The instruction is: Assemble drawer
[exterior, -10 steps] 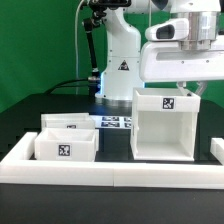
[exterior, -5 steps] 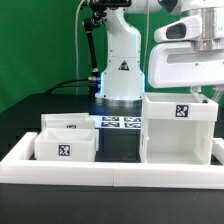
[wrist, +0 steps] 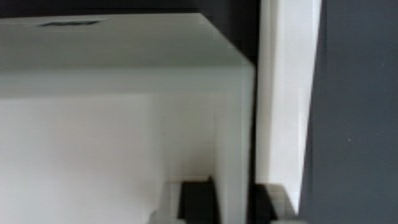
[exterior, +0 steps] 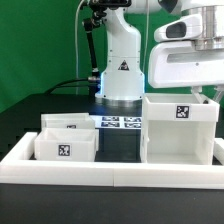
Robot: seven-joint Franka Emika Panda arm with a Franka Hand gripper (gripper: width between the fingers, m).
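The drawer's tall white casing (exterior: 178, 128) stands on the black table at the exterior view's right, open side up, with a tag on its front. Two small white trays sit at the left, one in front (exterior: 65, 147) and one behind it (exterior: 68, 123). My gripper (exterior: 210, 93) comes down over the casing's right wall. In the wrist view the gripper (wrist: 231, 205) has the thin white casing wall (wrist: 249, 120) between its two dark fingers (wrist: 196, 203), shut on it. The fingertips are hidden in the exterior view.
The marker board (exterior: 120, 123) lies flat between the trays and the casing. A long low white wall (exterior: 110, 172) edges the table's front and sides. The arm's white base (exterior: 120, 65) stands behind, with cables at the back left.
Between one second and half a second ago the gripper and the casing shifted toward the exterior view's right. Since then nothing has moved. The trays stayed put.
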